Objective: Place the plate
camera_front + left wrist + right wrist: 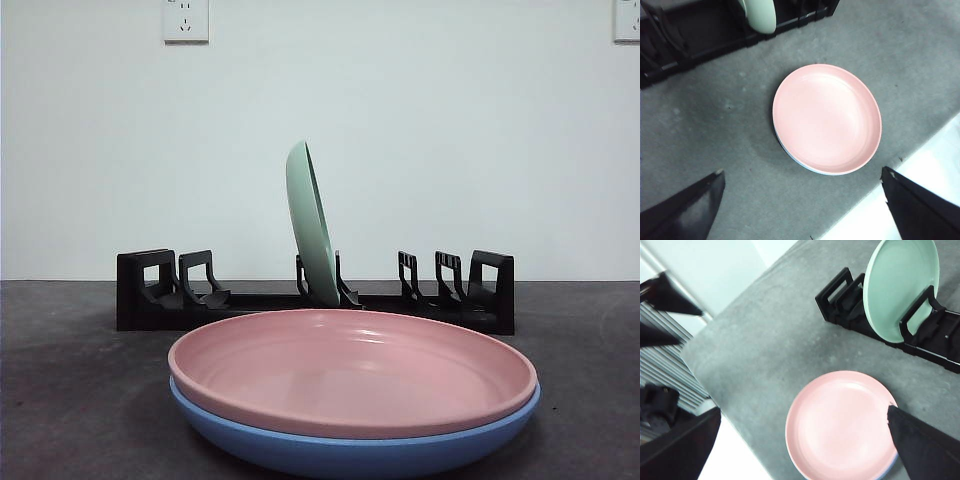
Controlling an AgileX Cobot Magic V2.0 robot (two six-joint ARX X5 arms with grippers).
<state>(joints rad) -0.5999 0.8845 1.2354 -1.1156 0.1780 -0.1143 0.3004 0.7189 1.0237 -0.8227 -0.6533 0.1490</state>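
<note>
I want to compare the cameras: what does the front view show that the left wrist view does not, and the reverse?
Only the front view shows the wall sockets and the whole black rack from end to end. Only the left wrist view shows the left gripper, its fingers wide apart. Both show the pink plate stacked on the blue plate, and the green plate standing in the rack.

Even, soft indoor light; the pink plate (352, 372) carries a faint sheen, with a weak shadow on the worktop (70, 400); wrist views look slightly soft.
</note>
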